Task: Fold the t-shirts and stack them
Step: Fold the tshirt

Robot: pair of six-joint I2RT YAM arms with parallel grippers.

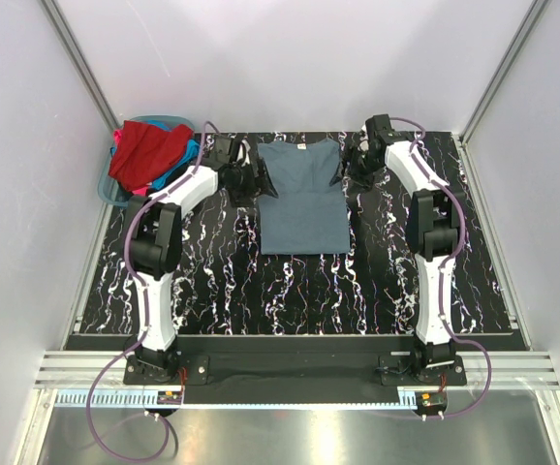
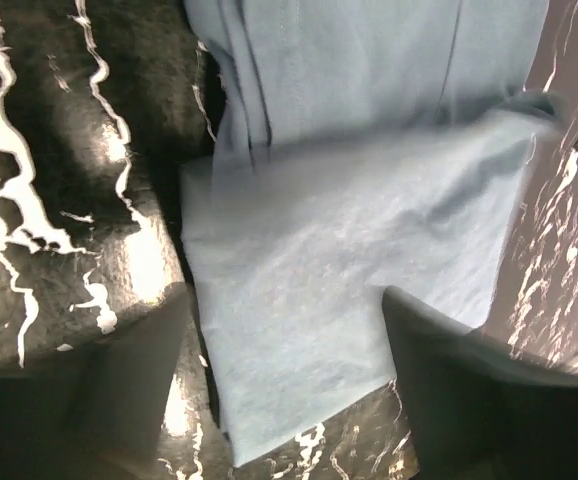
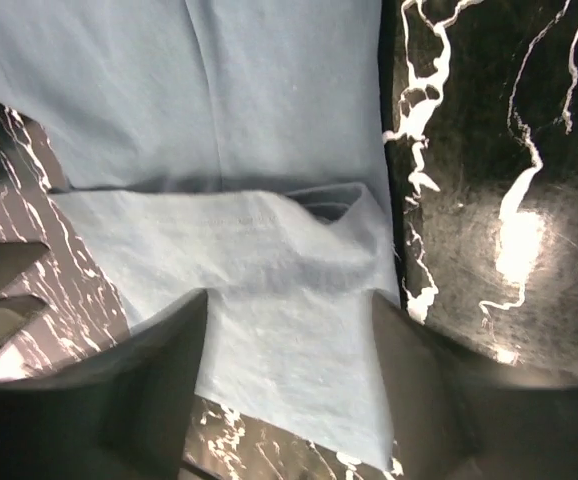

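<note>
Stands early: holds left gripper [image 2: 287, 300] and right gripper [image 3: 289, 297] jaws apart over sleeve-tucked grey-blue tee [image 1: 302, 199], leaves heap [image 1: 149, 150] in basket [image 1: 106, 190] unfolded.

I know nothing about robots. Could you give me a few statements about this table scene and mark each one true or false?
1. The grey-blue shirt lies spread out on the table. True.
2. The red shirt lies on the table beside it. False: it is heaped in the basket at the far left.
3. The left gripper and the right gripper each sit at a sleeve of the grey-blue shirt. True.
4. Both grippers are clamped shut. False: their fingers stand apart, with sleeve cloth between them.
</note>
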